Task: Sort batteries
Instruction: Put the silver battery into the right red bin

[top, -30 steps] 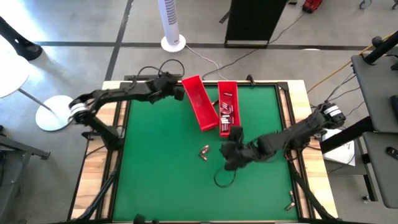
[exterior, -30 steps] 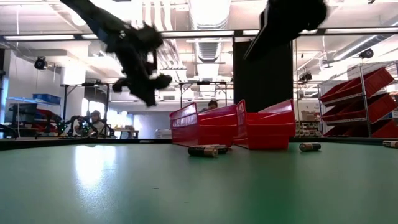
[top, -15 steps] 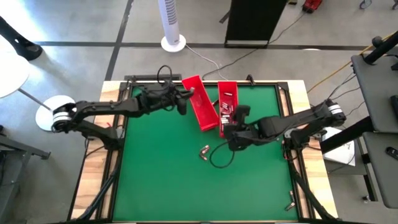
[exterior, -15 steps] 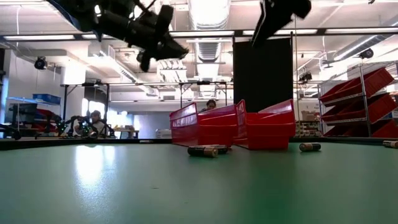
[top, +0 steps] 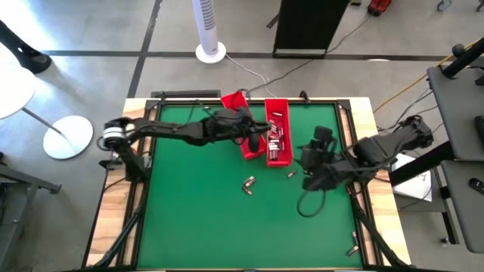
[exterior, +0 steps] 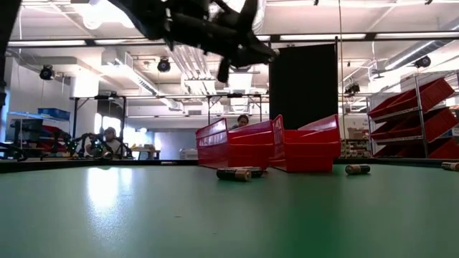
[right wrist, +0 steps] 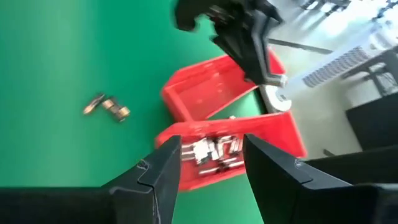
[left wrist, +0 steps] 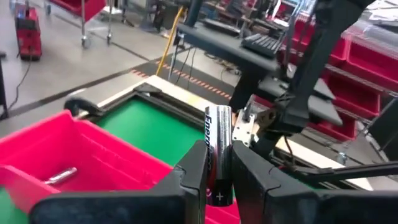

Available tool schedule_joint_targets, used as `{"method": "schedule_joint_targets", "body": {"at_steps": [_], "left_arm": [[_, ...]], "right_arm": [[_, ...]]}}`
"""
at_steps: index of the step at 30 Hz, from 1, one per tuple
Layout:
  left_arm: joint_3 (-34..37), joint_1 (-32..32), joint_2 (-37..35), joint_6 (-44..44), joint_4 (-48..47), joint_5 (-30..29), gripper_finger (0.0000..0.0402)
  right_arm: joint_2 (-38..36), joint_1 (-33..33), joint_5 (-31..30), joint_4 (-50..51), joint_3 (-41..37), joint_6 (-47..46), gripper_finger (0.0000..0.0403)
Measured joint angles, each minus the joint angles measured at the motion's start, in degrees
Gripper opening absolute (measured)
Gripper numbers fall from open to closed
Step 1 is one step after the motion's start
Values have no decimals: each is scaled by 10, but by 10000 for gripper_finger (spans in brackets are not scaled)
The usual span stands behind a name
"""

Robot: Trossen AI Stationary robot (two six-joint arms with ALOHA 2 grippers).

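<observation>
Above red trays point(top: 277, 147), left arm's fingers point(left wrist: 193, 174) pinching battery point(left wrist: 218, 152).

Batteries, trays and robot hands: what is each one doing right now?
Left end effector: shut on one battery, above the trays.
Right end effector: open, empty.
Left tray: empty.
Right tray: many batteries inside.
Loose batteries: lying on the green mat.
</observation>
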State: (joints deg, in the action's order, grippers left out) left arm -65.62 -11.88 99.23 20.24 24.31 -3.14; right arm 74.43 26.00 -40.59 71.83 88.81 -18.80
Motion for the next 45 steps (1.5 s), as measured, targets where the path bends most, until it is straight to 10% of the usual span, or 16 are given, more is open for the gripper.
{"method": "schedule_joint_targets", "body": {"at_steps": [16,28,38,45], "left_arm": [[-146,1,167,39,-32,-18,47],[-135,-1,160,31,-44,-38,157],[-83,-25,65,10,-102,-54,189],[99,-59,-107,-3,-129,-113,190]], "right_arm": [[46,157,-9,17,-122,-239,180],[62,158,5,16,-122,-248,215],[62,158,13,14,-122,-266,216],[63,158,30,7,-137,-293,216]]}}
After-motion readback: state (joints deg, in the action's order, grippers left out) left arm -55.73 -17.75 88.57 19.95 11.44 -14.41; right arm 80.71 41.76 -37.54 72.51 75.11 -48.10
